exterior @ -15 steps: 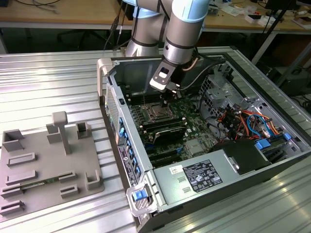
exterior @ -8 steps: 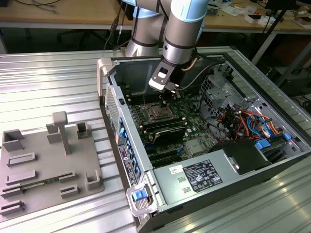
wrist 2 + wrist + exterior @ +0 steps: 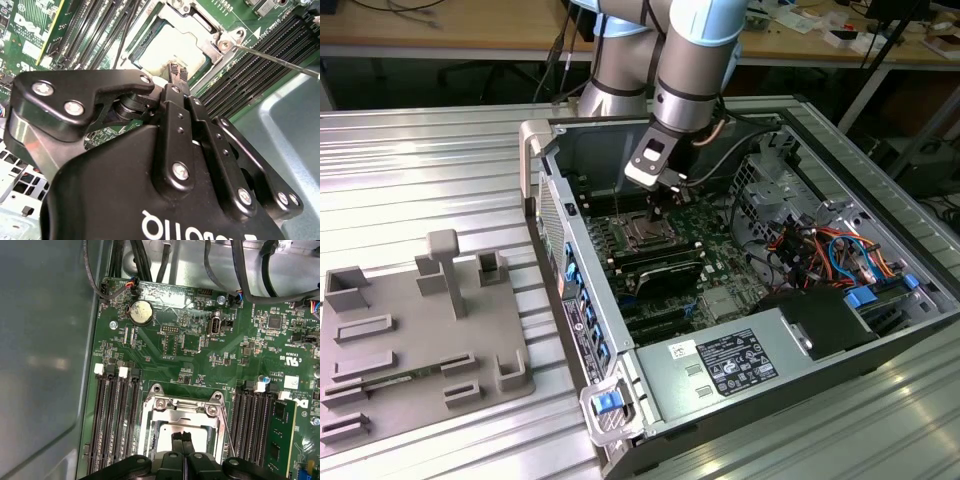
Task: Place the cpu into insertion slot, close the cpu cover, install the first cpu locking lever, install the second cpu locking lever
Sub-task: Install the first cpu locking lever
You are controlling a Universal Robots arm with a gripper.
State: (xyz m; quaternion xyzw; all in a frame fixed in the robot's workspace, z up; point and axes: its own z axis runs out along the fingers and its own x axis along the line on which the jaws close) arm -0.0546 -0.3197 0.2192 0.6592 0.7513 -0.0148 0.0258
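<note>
While poised over cpu [image 3: 166,432] in insertion slot [image 3: 146,432], shows gripper [image 3: 182,436] pressed together, empty. Shows cpu cover [image 3: 187,411] flat around it, 1 lever rod [image 3: 280,60] sticking up.

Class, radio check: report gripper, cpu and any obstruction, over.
Gripper jaws shut, tips just over the cpu. Cpu sits under the lowered cpu cover. Thin locking lever juts out alongside.

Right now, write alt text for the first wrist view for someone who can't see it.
The gripper, fingertips shut, hangs over the silver cpu, framed by the metal cpu cover on a green motherboard. Black memory slots flank it on both sides, and a round coin battery lies farther off on the board.
</note>
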